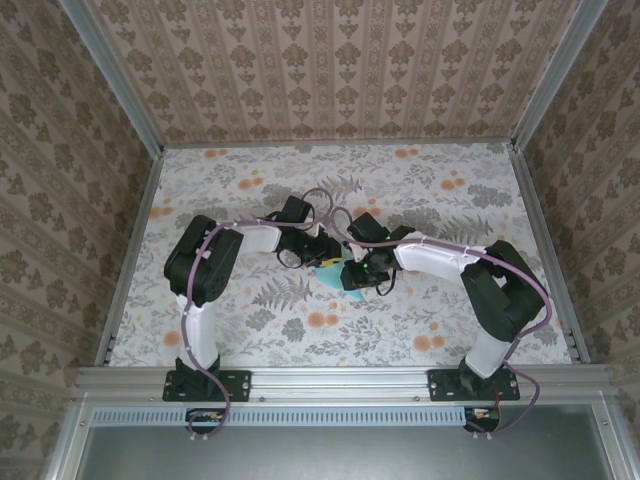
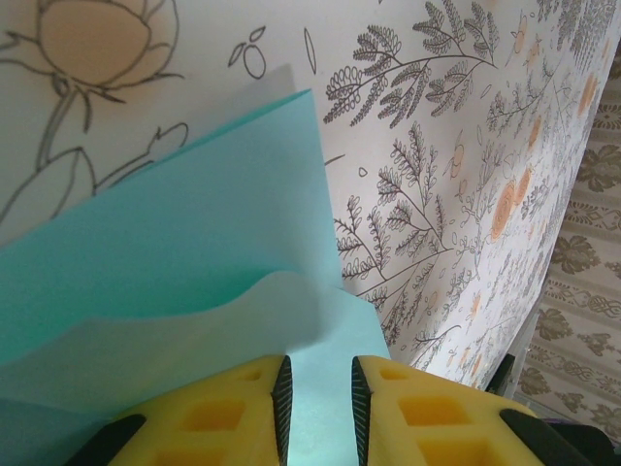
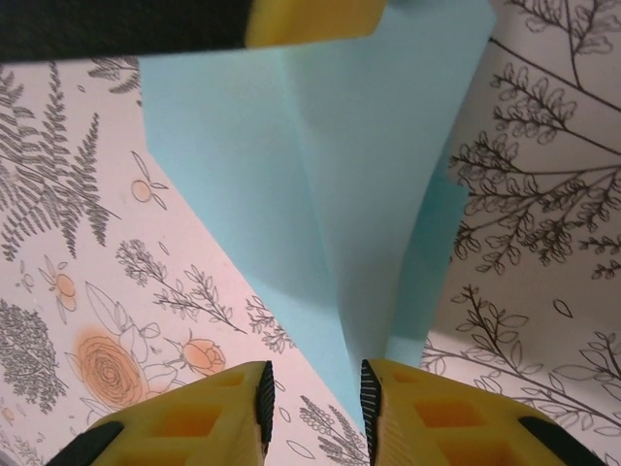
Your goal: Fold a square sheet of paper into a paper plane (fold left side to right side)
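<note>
left gripper (image 2: 318,374) reaches in over the middle of the floral table (image 1: 420,190), jaws parted by a narrow gap with turquoise paper (image 2: 194,223) showing between the pads, not pinched. the paper lies at table centre between both arms, folded and creased, one flap lifted. just right of it, the right gripper (image 3: 315,383) stands slightly ajar, the paper's narrow end between its fingers, unclamped.

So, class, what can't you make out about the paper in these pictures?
Top view: left gripper and right gripper cover most of the paper; its outline is unclear.
Left wrist view: the picture's edge cuts off its left side.
Right wrist view: a yellow finger hides its top edge.
</note>
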`<state>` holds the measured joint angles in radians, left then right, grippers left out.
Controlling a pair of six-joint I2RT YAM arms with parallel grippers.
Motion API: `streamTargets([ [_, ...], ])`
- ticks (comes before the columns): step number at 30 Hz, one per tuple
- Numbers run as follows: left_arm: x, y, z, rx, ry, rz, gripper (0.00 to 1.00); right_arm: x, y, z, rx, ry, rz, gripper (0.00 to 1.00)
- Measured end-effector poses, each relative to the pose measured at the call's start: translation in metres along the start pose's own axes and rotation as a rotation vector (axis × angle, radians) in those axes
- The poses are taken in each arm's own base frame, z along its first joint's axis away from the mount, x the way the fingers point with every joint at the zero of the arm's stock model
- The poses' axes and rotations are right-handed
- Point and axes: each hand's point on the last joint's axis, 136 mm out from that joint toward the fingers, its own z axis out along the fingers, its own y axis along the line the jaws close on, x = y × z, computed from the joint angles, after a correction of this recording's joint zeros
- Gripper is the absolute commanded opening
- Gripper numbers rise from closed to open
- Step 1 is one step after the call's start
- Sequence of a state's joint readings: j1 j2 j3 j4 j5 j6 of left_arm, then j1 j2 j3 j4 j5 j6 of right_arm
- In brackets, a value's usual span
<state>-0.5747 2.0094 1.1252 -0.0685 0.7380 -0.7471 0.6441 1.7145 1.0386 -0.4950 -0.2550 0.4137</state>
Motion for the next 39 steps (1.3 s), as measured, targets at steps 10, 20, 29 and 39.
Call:
streamTargets([
  [10, 0.0, 0.0, 0.0, 0.0, 0.0, 0.0, 0.26, 0.014, -0.012, 0.009, 0.064, 0.057, -0.011, 0.32],
  [20, 0.0, 0.0, 0.0, -0.001, 0.0, 0.002, 0.27, 0.018, -0.014, 0.016, 0.072, 0.08, -0.012, 0.19],
  [29, 0.0, 0.001, -0.001, -0.002, 0.001, 0.006, 0.26, 0.018, -0.011, 0.018, 0.042, 0.086, -0.006, 0.08],
  [39, -0.001, 0.004, -0.004, 0.001, 0.006, 0.002, 0.26, 0.018, -0.007, 0.021, -0.116, 0.084, 0.052, 0.01],
])
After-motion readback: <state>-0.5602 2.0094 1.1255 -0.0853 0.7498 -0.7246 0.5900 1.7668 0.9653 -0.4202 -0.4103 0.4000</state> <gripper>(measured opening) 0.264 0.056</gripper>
